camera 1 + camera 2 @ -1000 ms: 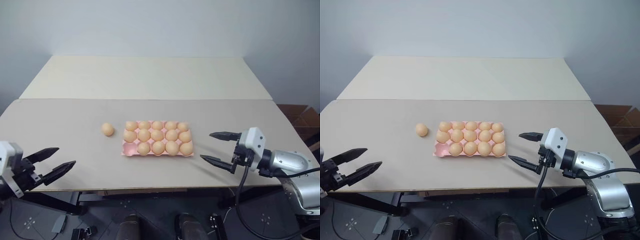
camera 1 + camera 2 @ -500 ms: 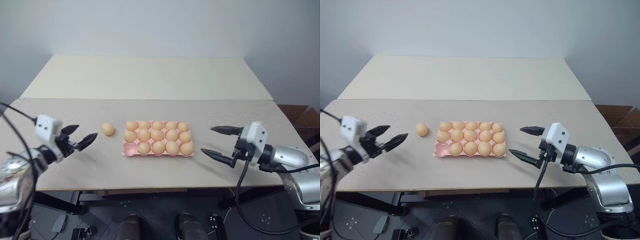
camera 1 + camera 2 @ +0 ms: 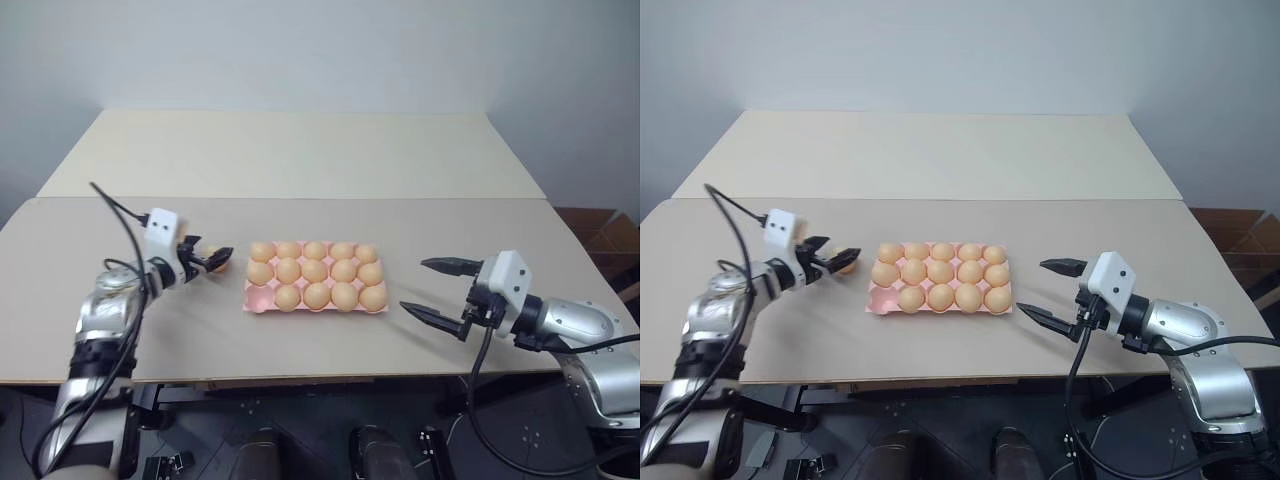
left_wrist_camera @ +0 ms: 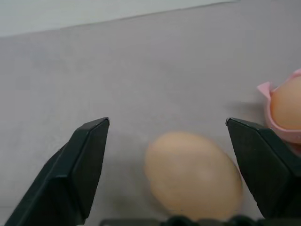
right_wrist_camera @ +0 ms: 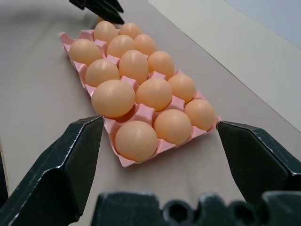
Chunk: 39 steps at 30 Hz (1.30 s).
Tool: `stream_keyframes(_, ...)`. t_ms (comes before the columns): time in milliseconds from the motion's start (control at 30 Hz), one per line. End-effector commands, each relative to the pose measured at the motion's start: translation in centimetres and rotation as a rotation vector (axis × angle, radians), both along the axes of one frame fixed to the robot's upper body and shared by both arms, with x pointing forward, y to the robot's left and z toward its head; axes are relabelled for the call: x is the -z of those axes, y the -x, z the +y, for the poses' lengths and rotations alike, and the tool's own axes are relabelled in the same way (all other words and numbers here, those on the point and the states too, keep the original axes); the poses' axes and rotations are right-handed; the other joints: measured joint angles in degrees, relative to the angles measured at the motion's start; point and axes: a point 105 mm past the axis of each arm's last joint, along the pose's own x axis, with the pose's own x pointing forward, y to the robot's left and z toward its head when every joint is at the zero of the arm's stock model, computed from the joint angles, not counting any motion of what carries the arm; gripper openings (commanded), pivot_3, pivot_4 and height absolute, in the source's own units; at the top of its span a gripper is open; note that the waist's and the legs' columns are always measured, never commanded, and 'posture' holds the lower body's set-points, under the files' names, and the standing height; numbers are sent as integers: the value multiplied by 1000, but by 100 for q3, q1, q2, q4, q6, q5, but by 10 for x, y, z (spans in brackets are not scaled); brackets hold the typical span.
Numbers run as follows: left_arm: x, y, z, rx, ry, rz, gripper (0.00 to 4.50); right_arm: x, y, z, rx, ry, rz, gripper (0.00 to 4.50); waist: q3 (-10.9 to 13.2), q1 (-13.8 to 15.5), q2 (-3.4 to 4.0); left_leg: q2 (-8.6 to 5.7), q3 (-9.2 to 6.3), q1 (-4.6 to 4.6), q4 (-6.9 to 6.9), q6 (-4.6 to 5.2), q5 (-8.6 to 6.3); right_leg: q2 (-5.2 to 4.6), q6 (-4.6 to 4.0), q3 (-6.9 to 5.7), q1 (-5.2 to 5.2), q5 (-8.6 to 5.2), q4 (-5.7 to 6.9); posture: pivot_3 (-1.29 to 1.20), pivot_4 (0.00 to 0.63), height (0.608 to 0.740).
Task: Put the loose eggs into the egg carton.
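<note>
Since the earlier frame my left arm has swung in from the table's near-left edge; its fingers now straddle the last loose egg. My right arm has kept its place.

Table [image 3: 300, 160]: pale, two boards butted together.

Egg carton [image 3: 256, 297]: flat pink moulded tray at mid-table, fourteen cups filled, near-left corner cup bare.

Right gripper [image 3: 435, 290]: parked to the right of the carton, jaws wide apart, holding nothing.

Left gripper [image 3: 213, 262]: jaws apart around the egg, neither finger [image 4: 84, 165] visibly touching the shell in the left wrist view.

Loose egg [image 4: 193, 175]: smooth, pale orange-tan, lying on the table just left of the carton. It sits off-centre toward one finger, so I judge it best to centre first, then close gently, since the rounded shell could squirt out.
</note>
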Motion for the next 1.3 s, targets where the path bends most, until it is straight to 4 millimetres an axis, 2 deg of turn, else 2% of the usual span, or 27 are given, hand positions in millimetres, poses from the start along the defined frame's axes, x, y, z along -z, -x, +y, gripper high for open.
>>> stream_keyframes(33,0,-7,-4,11,-26,-7,3326,-16,2,0,4,-2,-80,4500,0,-17,0,0,0,-2,0,0,0,0,1,0,-2,0,-1,0,150,740)
stream_keyframes(133,-1,-7,-5,19,-21,-21,2387,-17,2,1,10,-8,-85,4500,-1,-14,-1,0,0,-2,0,0,0,0,1,2,-2,0,0,0,150,740)
stream_keyframes(167,-2,-6,-5,26,-20,-31,2239,-18,2,1,12,-10,-86,4500,-1,-13,-1,1,-1,-2,0,0,0,0,1,1,-2,0,0,0,150,740)
stream_keyframes(233,-7,-5,-3,31,-28,-61,2220,-18,2,1,14,-12,-87,4500,-1,-11,-1,1,-1,-2,0,0,0,0,1,1,-3,0,0,0,150,740)
stream_keyframes(400,-39,15,-5,140,-45,-193,2220,-18,2,2,24,-22,-93,4500,-1,-47,-1,3,-1,-5,0,0,0,-1,1,2,-5,1,0,0,150,740)
stream_keyframes(467,-51,30,-15,241,-43,-233,2220,-17,3,2,27,-26,-92,4500,-1,-50,-1,5,-1,-5,0,0,0,-1,1,1,-6,1,1,0,150,740)
stream_keyframes(567,-63,56,-40,433,-19,-257,2220,-14,3,5,26,-33,-88,4500,-1,-50,0,6,0,-4,0,0,0,-3,0,2,-5,0,1,0,150,740)
stream_keyframes(733,-60,81,-71,620,18,-234,2220,-14,3,8,25,-42,-89,4500,-1,-13,1,2,1,2,5,0,0,-5,1,3,1,0,4,0,150,740)
stream_keyframes(900,-42,81,-80,645,-8,-165,2220,-15,4,8,31,-44,-91,4500,-1,-12,1,4,0,2,6,0,0,1,1,4,-1,0,6,0,150,740)
stream_keyframes(1133,-33,84,-83,674,5,-118,4456,-16,4,7,45,-46,-95,4500,-1,-23,1,4,0,-1,6,0,0,1,2,5,-3,0,2,0,150,740)
stream_keyframes(1300,-47,82,-69,626,-11,-177,4456,-18,4,7,59,-51,-104,4500,-1,-23,1,4,0,1,6,0,0,1,1,5,-3,-1,3,0,150,740)
